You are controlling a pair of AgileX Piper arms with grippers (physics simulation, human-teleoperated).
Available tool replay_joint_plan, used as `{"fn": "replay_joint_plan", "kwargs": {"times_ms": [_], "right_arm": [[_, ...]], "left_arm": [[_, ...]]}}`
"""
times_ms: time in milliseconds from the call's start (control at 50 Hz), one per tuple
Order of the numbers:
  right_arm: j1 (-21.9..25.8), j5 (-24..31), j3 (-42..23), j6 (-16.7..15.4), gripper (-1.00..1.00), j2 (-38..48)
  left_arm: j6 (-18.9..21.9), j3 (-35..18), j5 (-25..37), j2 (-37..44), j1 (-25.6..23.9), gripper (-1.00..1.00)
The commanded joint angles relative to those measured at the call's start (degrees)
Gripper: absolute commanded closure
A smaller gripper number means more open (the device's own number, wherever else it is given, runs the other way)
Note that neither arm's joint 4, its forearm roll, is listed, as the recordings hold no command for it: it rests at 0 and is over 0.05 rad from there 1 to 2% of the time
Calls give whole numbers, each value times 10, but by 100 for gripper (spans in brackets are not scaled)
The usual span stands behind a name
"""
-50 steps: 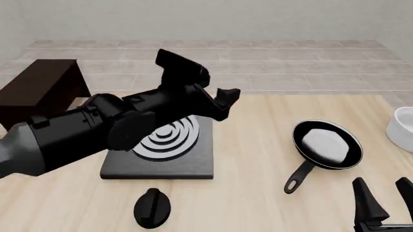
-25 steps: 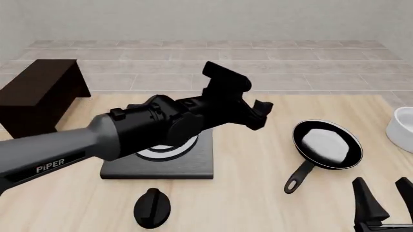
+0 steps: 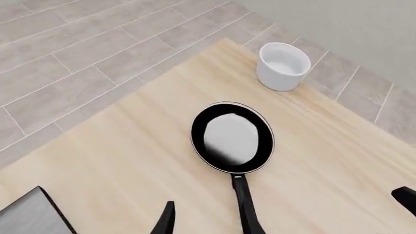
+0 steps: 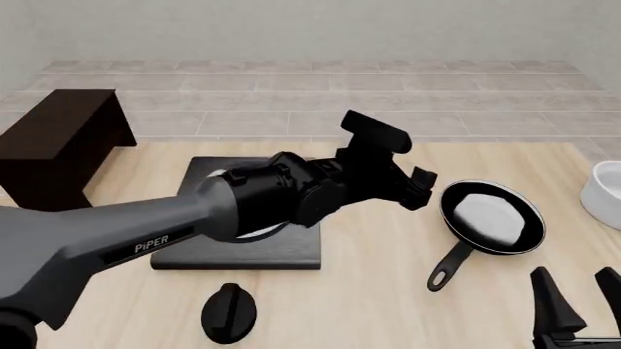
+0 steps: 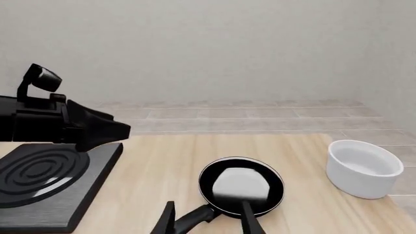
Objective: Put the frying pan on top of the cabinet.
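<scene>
So my left gripper (image 4: pixel 419 190) hangs above the table (image 4: pixel 379 291), just left of the frying pan (image 4: pixel 491 217), fingers spread wide and holding nothing. In the left wrist view the pan (image 3: pixel 232 137) sits straight ahead of the fingertips (image 3: pixel 165 222), with its handle (image 3: pixel 245 204) running back between them, no contact. The pan rests flat on the wood at the table's right side, handle (image 4: pixel 450 265) pointing toward my side, white bowl (image 4: pixel 606 190) beyond it at the far right edge. Cabinet (image 4: pixel 58 142) stands well apart at far left, behind the stove plate (image 4: pixel 243 251); a black knob (image 4: pixel 229 311) lies near the plate's front edge. My right gripper (image 4: pixel 577 309) sits low at the near right corner, fingers parted, empty; its wrist view shows the pan (image 5: pixel 241 185) just ahead.

Versus a second ago: my left arm has swung rightward from over the stove plate's rings toward the pan, now uncovering part of the plate. Pan, bowl, knob, cabinet and right gripper unchanged.
</scene>
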Motion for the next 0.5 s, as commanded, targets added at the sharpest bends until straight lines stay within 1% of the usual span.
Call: {"fn": "replay_joint_plan", "kwargs": {"times_ms": [20, 300, 500], "right_arm": [[-1, 0, 0, 2, -100, -1], [-3, 0, 0, 5, -100, -2], [-7, -2, 0, 6, -100, -3]], "left_arm": [[-4, -29, 12, 29, -12, -100], [-5, -54, 16, 61, -28, -100], [-19, -74, 19, 85, -52, -100]]}}
